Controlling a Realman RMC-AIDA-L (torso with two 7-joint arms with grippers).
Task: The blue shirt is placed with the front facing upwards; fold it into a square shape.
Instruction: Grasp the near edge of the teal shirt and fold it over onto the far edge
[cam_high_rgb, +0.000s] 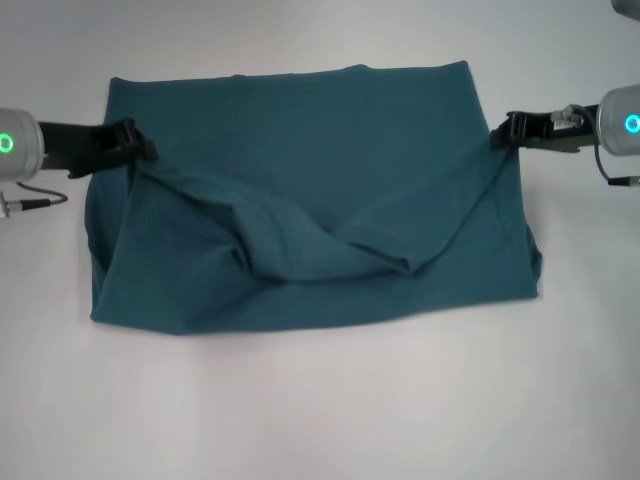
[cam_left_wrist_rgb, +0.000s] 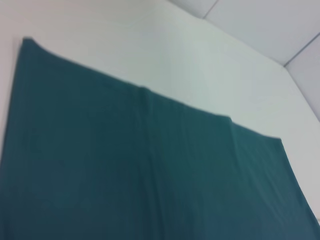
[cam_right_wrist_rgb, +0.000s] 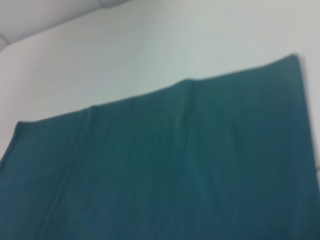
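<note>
The blue shirt lies on the white table as a wide teal rectangle; no lettering or collar shows. My left gripper is shut on a layer of cloth at the shirt's left edge. My right gripper is shut on the same layer at the right edge. This layer is held up between them and sags in the middle over the near half. The far half lies flat. The left wrist view shows the shirt's flat cloth, and so does the right wrist view; neither shows fingers.
The white table surrounds the shirt on all sides. A room wall or panel edge shows beyond the table in the left wrist view.
</note>
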